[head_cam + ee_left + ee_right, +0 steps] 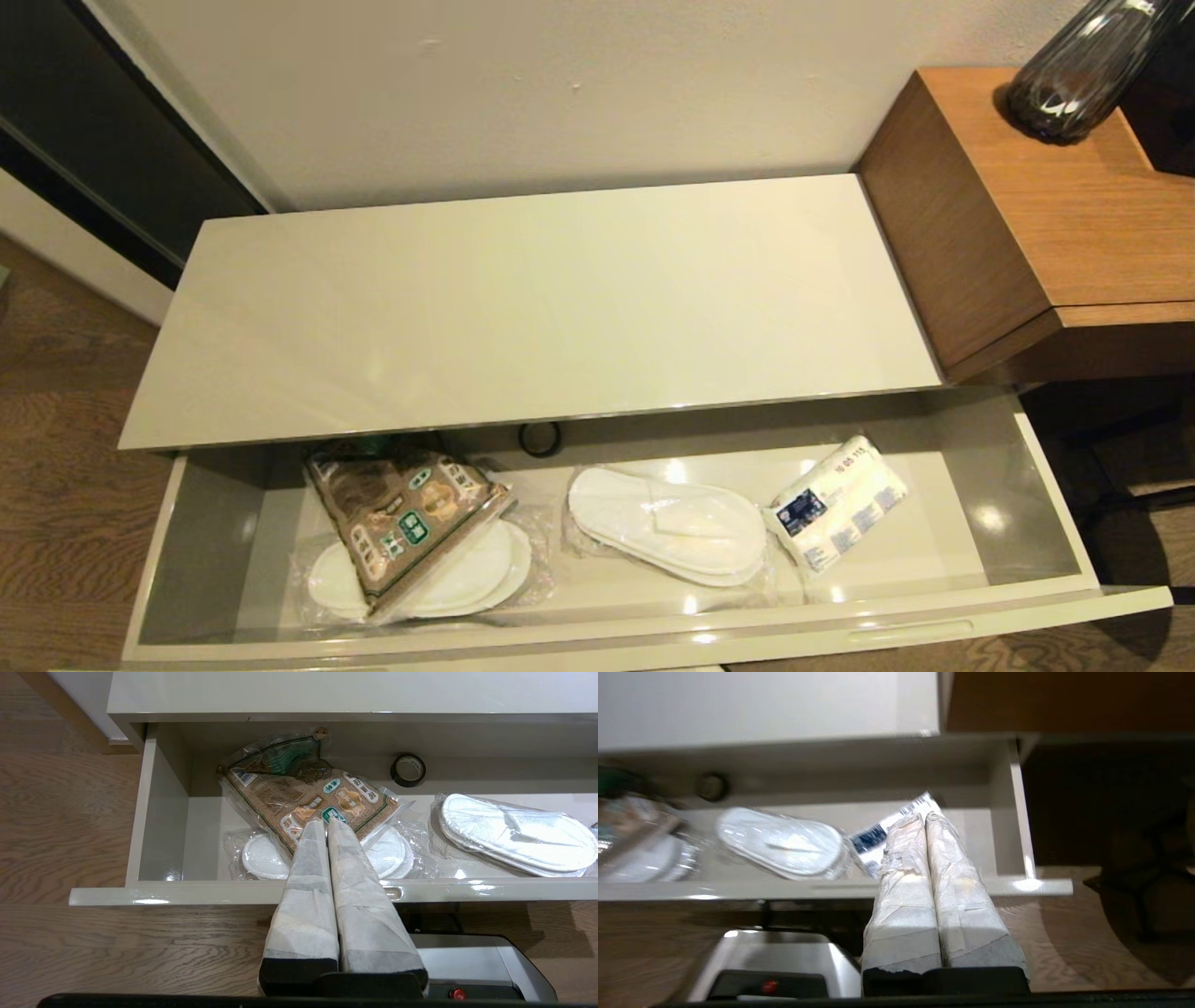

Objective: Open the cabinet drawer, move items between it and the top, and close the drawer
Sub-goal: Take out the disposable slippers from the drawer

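The cabinet drawer (1027, 611) stands pulled out below the bare top (541, 308). Inside it, the brown-and-green snack bag (401, 518) lies at the left, over one wrapped pair of white slippers (476, 574). A second wrapped pair of slippers (667, 523) lies in the middle, and the tissue pack (836, 504) is at the right. The black tape roll (541, 439) sits at the back, half under the top. Neither gripper shows in the head view. My left gripper (326, 821) is shut and empty in front of the drawer, before the snack bag (303, 793). My right gripper (923, 815) is shut and empty before the tissue pack (878, 835).
A taller brown wooden side table (1046, 205) stands right of the cabinet, with a dark glass vase (1074, 75) on it. A white wall rises behind the cabinet. Wood floor (56, 485) lies to the left. My base (476, 961) is just in front of the drawer.
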`<state>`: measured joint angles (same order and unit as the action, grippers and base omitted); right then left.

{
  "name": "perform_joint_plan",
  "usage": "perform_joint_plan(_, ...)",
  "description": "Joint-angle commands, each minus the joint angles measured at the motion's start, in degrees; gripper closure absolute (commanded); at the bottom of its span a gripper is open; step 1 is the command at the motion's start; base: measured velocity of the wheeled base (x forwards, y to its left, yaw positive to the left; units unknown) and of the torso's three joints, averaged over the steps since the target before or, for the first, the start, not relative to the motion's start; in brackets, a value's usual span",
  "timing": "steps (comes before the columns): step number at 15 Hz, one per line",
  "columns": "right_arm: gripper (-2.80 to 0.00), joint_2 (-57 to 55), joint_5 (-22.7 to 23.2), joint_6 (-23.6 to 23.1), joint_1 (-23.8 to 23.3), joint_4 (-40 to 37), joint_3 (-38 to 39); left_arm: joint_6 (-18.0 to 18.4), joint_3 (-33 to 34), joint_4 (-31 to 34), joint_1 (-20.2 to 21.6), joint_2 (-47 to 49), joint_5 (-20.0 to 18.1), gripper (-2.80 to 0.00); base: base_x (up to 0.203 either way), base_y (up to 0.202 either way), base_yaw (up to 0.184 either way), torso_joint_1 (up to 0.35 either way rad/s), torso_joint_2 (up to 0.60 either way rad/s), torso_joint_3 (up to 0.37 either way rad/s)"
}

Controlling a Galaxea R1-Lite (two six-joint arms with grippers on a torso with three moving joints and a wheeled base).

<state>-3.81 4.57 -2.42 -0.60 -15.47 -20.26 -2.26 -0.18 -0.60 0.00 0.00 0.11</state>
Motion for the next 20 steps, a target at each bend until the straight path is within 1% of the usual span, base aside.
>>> perform_joint_plan(1,0.0,-8.97,1.32,0.62,-0.32,-5.36,-11.62,-0.03,0.01,-0.02,-0.07,0.09,0.02,0.0,0.0,0.0,0.0,0.0,0.0,0.0)
perform_joint_plan(3,0.0,-19.67,1.83,1.16,-0.64,-9.48,-20.28,-0.03,0.01,-0.02,-0.04,0.09,0.04,0.0,0.0,0.0,0.0,0.0,0.0,0.0)
perform_joint_plan(4,0.0,-24.9,1.12,0.25,-0.77,-12.67,-23.83,-0.03,0.01,-0.02,0.0,0.09,0.03,0.0,0.0,0.0,0.0,0.0,0.0,0.0)
perform_joint_plan(5,0.0,-29.54,0.04,-1.54,-0.86,-15.99,-26.44,-0.03,0.01,-0.02,0.0,0.09,-0.02,0.0,0.0,0.0,0.0,0.0,0.0,0.0)
perform_joint_plan(6,0.0,-34.41,-1.28,-4.27,-0.9,-18.65,-28.11,-0.03,0.01,-0.02,0.0,0.09,0.01,0.0,0.0,0.0,0.0,0.0,0.0,0.0)
perform_joint_plan(9,0.0,-46.76,-3.5,-13.66,-0.32,-21.35,-29.73,-0.03,0.01,-0.02,-0.03,0.09,0.04,0.0,0.0,0.0,0.0,0.0,0.0,0.0)
perform_joint_plan(11,0.0,-52.57,-4.03,-16.41,3.4,-20.81,-29.38,-0.03,0.01,-0.02,0.0,0.09,0.03,0.0,0.0,0.0,0.0,0.0,0.0,0.0)
perform_joint_plan(13,0.0,-55.54,-4.44,-17.66,9.43,-20.53,-28.18,-0.03,0.01,-0.02,0.0,0.09,-0.02,0.0,0.0,0.0,0.0,0.0,0.0,0.0)
perform_joint_plan(15,0.0,-58.0,-4.77,-17.59,15.1,-19.88,-26.16,-0.03,0.01,-0.02,0.0,0.09,-0.01,0.0,0.0,0.0,0.0,0.0,0.0,0.0)
perform_joint_plan(16,0.0,-59.91,-4.86,-16.79,17.2,-18.09,-24.41,-0.03,0.01,-0.02,0.0,0.09,-0.02,0.0,0.0,0.0,0.0,0.0,0.0,0.0)
perform_joint_plan(17,0.0,-61.77,-4.9,-14.74,18.84,-14.64,-22.85,-0.03,0.01,-0.02,0.0,0.09,0.07,0.0,0.0,0.0,0.0,0.0,0.0,0.0)
perform_joint_plan(18,0.0,-63.58,-4.94,-11.57,20.24,-11.51,-21.96,-0.03,0.01,-0.02,0.0,0.09,0.01,0.0,0.0,0.0,0.0,0.0,0.0,0.0)
perform_joint_plan(19,0.0,-65.66,-4.98,-8.53,21.54,-9.36,-21.47,-0.03,0.01,-0.02,0.0,0.09,-0.02,0.0,0.0,0.0,0.0,0.0,0.0,0.0)
perform_joint_plan(20,0.0,-67.65,-5.0,-6.57,22.52,-8.11,-21.29,-0.03,0.01,-0.02,0.0,0.09,-0.02,0.0,0.0,0.0,0.0,0.0,0.0,0.0)
